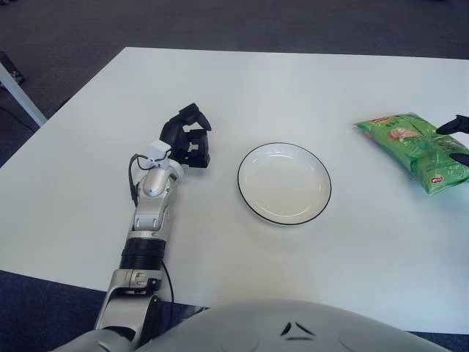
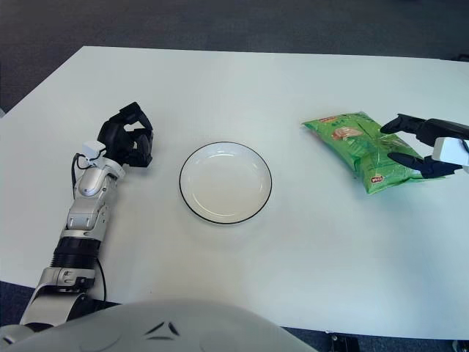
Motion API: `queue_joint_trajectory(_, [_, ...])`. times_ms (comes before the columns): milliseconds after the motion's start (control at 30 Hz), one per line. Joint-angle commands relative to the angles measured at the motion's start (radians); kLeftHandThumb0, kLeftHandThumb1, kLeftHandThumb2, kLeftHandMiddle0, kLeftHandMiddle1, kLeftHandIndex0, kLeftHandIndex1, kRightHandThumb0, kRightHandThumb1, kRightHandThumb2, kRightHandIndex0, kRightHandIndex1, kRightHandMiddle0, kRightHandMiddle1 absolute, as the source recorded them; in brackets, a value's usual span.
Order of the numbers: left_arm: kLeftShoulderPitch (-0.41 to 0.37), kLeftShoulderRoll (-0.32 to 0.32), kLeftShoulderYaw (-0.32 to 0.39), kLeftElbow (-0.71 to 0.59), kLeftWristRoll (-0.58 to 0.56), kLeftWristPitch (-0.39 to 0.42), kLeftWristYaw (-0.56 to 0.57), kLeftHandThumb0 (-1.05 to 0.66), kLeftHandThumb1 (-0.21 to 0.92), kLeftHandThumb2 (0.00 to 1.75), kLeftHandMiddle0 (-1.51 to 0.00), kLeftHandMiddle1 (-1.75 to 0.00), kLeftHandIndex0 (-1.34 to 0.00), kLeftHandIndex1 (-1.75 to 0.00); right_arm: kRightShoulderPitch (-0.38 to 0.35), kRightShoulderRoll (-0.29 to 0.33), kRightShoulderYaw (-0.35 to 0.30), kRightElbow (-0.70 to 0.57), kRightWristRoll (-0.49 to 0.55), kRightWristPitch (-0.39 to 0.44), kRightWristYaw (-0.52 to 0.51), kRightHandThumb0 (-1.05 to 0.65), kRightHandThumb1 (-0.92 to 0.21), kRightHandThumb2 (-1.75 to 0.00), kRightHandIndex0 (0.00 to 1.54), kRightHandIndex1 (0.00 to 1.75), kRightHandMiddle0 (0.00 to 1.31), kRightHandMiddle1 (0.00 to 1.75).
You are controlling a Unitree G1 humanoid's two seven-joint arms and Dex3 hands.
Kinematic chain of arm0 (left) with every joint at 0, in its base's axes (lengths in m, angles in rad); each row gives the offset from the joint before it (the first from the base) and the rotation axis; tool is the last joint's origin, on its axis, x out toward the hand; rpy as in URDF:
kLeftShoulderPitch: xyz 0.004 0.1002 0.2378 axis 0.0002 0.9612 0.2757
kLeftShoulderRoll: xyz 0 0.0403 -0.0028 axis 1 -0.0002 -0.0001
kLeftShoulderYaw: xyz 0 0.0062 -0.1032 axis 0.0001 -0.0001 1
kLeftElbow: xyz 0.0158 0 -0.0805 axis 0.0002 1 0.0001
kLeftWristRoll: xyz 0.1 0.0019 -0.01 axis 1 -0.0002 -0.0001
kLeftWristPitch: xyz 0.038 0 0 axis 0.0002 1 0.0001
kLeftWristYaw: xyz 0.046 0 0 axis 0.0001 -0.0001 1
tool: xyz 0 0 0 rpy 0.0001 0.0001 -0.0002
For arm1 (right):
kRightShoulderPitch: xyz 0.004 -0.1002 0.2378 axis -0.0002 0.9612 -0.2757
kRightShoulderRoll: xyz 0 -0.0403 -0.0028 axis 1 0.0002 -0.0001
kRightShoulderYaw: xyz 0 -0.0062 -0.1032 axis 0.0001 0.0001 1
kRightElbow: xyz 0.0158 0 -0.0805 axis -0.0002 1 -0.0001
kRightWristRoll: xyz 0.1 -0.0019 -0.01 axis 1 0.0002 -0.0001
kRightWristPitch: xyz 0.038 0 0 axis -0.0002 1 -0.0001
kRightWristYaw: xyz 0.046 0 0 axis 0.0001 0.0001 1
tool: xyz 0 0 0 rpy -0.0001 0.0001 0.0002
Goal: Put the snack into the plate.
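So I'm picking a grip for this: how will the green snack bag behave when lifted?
The green snack bag looks puffy and crinkled, so probably light and floppy, sagging from whichever end is pinched. Its glossy film may slip between the right hand fingers, which show at its right end. The contents are likely fragile if squeezed.

Green snack bag (image 2: 359,149) — white, black-rimmed plate (image 2: 226,182)

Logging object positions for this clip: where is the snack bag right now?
The snack bag lies on the table's right side, right of the plate, with the right hand at its right end.
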Motion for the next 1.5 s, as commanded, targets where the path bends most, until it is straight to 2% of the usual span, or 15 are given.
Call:
queue_joint_trajectory(0, [0.041, -0.011, 0.002, 0.026, -0.001, -0.005, -0.005, -0.51, 0.22, 1.43, -1.31, -1.75, -0.69, -1.75, -0.009, 0.014, -0.036, -0.030, -0.022, 0.004, -0.062, -0.91, -0.92, -0.83, 0.05, 0.30, 0.00, 0.68])
queue_joint_trajectory(67, [0.041, -0.011, 0.001, 0.029, 0.002, -0.009, -0.004, -0.51, 0.22, 1.43, -1.31, -1.75, -0.69, -1.75, -0.009, 0.033, -0.047, -0.040, -0.031, 0.007, -0.102, -0.90, -0.92, -0.84, 0.02, 0.38, 0.00, 0.71])
queue_joint_trajectory(233, [0.042, -0.015, 0.000, 0.031, 0.011, -0.013, 0.007, -0.51, 0.22, 1.43, -1.31, -1.75, -0.69, -1.75, -0.027, 0.089, -0.044, -0.071, -0.053, 0.032, -0.196, -0.86, -0.92, -0.85, 0.00, 0.43, 0.00, 0.76])
queue_joint_trajectory(533, [0.048, -0.020, -0.002, 0.019, 0.014, -0.003, 0.013, -0.51, 0.22, 1.43, -1.31, -1.75, -0.69, -1.75, -0.056, 0.153, -0.032, -0.089, -0.079, 0.054, -0.296, -0.80, -0.92, -0.80, 0.00, 0.47, 0.00, 0.85])
queue_joint_trajectory(800, [0.051, -0.022, -0.001, 0.015, 0.008, -0.003, 0.008, -0.51, 0.22, 1.43, -1.31, -1.75, -0.69, -1.75, -0.112, 0.205, 0.009, -0.063, -0.102, 0.064, -0.361, -0.78, -0.92, -0.75, 0.00, 0.46, 0.00, 0.83])
queue_joint_trajectory(1000, [0.053, -0.023, -0.002, 0.011, 0.012, -0.003, 0.011, -0.51, 0.22, 1.43, -1.31, -1.75, -0.69, -1.75, -0.114, 0.257, 0.044, -0.061, -0.116, 0.070, -0.402, -0.83, -0.92, -0.73, 0.00, 0.35, 0.00, 0.79])
queue_joint_trajectory(1200, [0.054, -0.024, -0.001, 0.008, 0.009, 0.002, 0.009, -0.51, 0.22, 1.43, -1.31, -1.75, -0.69, -1.75, -0.087, 0.288, 0.075, -0.100, -0.136, 0.092, -0.394, -0.89, -0.92, -0.75, 0.00, 0.24, 0.00, 0.72])
queue_joint_trajectory(1267, [0.054, -0.024, -0.001, 0.008, 0.011, 0.001, 0.010, -0.51, 0.22, 1.44, -1.30, -1.75, -0.69, -1.75, -0.082, 0.297, 0.100, -0.076, -0.151, 0.082, -0.401, -0.92, -0.92, -0.76, 0.00, 0.20, 0.00, 0.70])
queue_joint_trajectory(1367, [0.053, -0.026, -0.001, 0.006, 0.015, -0.001, 0.016, -0.51, 0.22, 1.44, -1.30, -1.75, -0.69, -1.75, -0.095, 0.304, 0.155, 0.033, -0.170, 0.031, -0.417, -0.96, -0.92, -0.80, 0.00, 0.12, 0.00, 0.63])
queue_joint_trajectory(1467, [0.055, -0.027, -0.001, 0.000, 0.015, 0.003, 0.017, -0.51, 0.22, 1.43, -1.30, -1.75, -0.69, -1.75, -0.098, 0.294, 0.168, 0.055, -0.159, 0.015, -0.394, -1.00, -0.92, -0.84, 0.00, 0.06, 0.00, 0.59])
